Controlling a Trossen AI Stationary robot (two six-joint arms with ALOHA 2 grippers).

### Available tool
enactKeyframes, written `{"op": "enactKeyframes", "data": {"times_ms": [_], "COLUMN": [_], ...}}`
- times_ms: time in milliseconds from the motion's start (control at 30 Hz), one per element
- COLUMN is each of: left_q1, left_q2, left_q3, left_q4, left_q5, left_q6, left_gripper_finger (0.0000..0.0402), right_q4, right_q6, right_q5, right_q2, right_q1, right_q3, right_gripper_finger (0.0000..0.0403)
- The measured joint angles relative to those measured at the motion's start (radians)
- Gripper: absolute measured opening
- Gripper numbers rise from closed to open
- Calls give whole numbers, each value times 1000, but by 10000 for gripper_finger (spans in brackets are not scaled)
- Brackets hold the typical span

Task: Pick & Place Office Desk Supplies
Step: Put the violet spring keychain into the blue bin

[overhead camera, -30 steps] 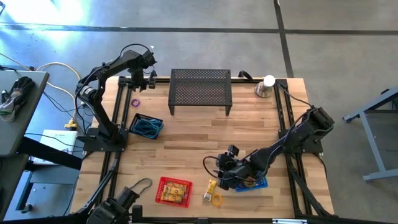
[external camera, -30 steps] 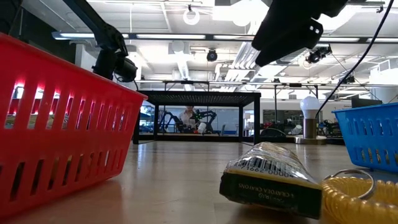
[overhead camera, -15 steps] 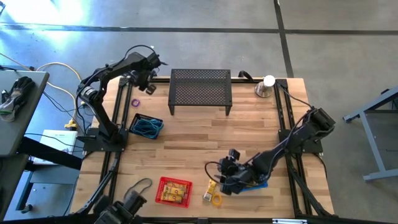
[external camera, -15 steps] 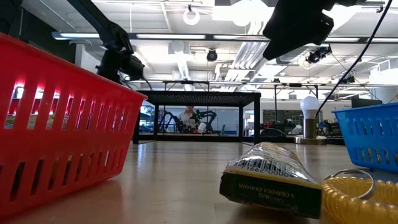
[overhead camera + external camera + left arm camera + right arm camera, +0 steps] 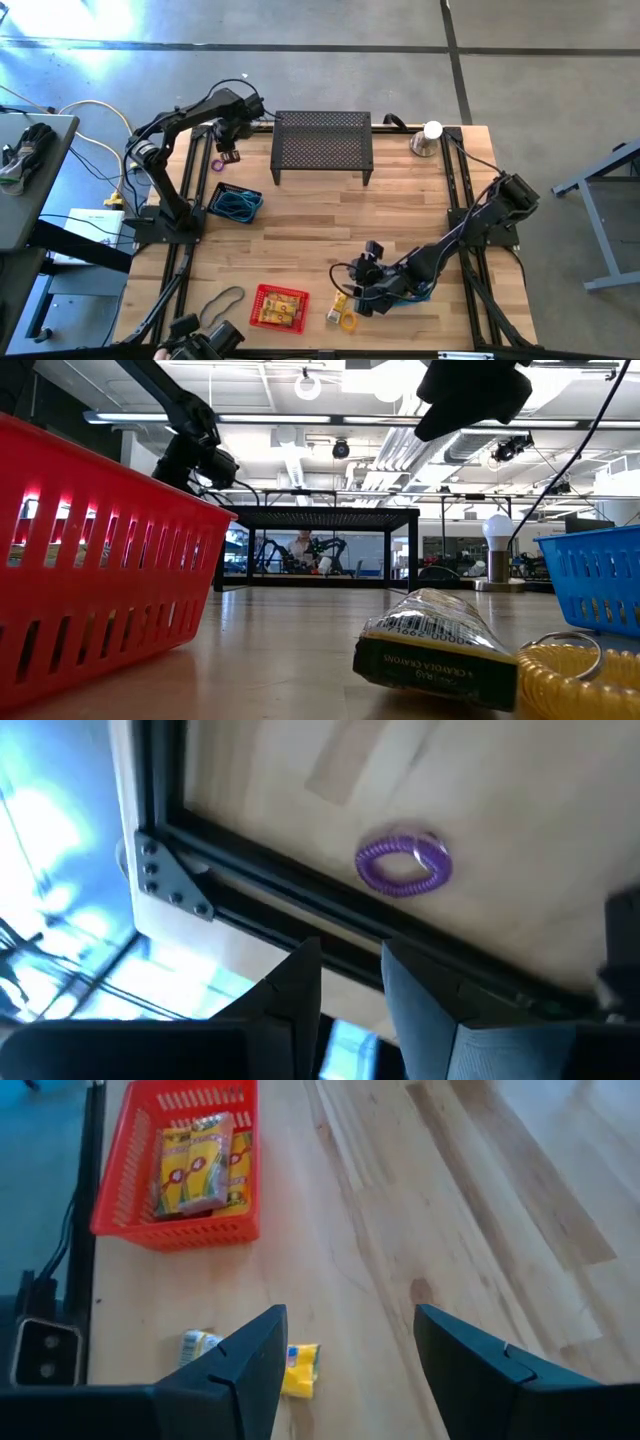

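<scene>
Nearest the low camera, a red basket (image 5: 100,560) fills the left side, with a yellow crayon packet (image 5: 440,645) lying on the table (image 5: 300,660) and a yellow coiled ring (image 5: 580,680) just beside it at the right; a blue basket (image 5: 595,575) is seen behind these. The contents of the red basket are hidden in that view, but the right wrist view shows crayon packs (image 5: 195,1165) lying inside it, and a small yellow item (image 5: 300,1368) on the bare wood between the right arm's own fingers (image 5: 250,1370). From above, the right gripper (image 5: 358,290) is seen low over the front of the table, beside the crayon packet (image 5: 340,300) and yellow ring (image 5: 347,321), its jaws half open and holding nothing. Farther back on the left, a black basket (image 5: 236,203) holding teal loops (image 5: 238,206) is visible only from above. Beyond it, the left gripper (image 5: 228,150) is placed near the table's far left corner; its fingers (image 5: 290,1000) stand slightly apart with nothing between them. A purple coiled ring (image 5: 404,866) is shown on the wood by the black frame rail (image 5: 300,895). At the far edge stand the black mesh stand (image 5: 323,145) and a silver cone with a white ball (image 5: 427,139).
</scene>
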Motion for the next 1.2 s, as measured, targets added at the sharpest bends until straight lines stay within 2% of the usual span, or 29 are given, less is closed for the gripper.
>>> {"op": "enactKeyframes", "data": {"times_ms": [100, 267, 400, 600, 833, 1033, 1200], "left_q1": [-19, -23, -7, 8, 16, 36, 59], "left_q2": [0, 0, 0, 0, 0, 0, 0], "left_q3": [0, 0, -4, -39, -125, -134, -167], "left_q4": [13, 105, 89, 88, 96, 149, 184], "left_q5": [0, 49, 73, 75, 66, 99, 117], "left_q6": [89, 124, 204, 233, 285, 280, 280], "left_gripper_finger": [101, 101, 101, 101, 101, 101, 101], "right_q4": [-1, -7, -75, -131, -196, -234, -262], "right_q6": [-30, -98, -109, -84, -71, -75, -110], "right_q5": [-24, -58, -104, -201, -188, -98, -70], "right_q2": [0, 0, -3, -6, -38, -49, -49], "right_q1": [-10, -10, -8, -1, -8, -14, -31], "right_q3": [0, 0, 0, 0, 0, 0, 0], "right_gripper_finger": [208, 208, 208, 208, 208, 208, 208]}}
